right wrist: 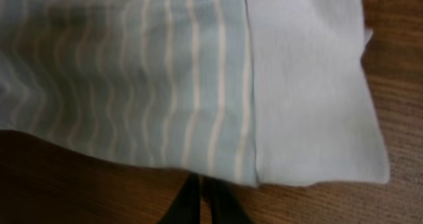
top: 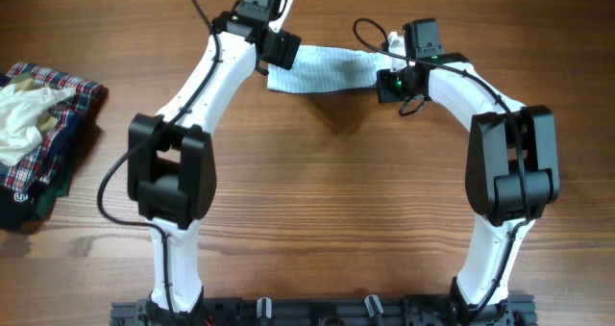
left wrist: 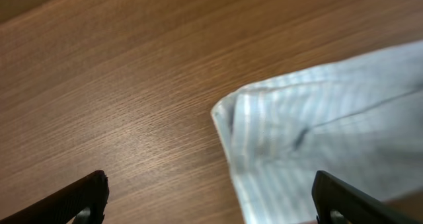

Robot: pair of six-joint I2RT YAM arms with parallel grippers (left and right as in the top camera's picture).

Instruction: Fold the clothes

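- Nearest you, on the left of the table [top: 317, 201]: the plaid pile [top: 58, 100], not part of the job and well apart from both arms
- Right gripper [right wrist: 201, 196]: jaws closed at the hem. It appears to pinch the cloth, though the tips are hidden under it
- Pinstriped garment [top: 322, 71]: far side, centre, long axis running left to right between the grippers
- Left gripper [left wrist: 208, 187]: jaws wide, holding nothing. The free corner lies just ahead and to its right, so this is your nearer arm for the next grasp
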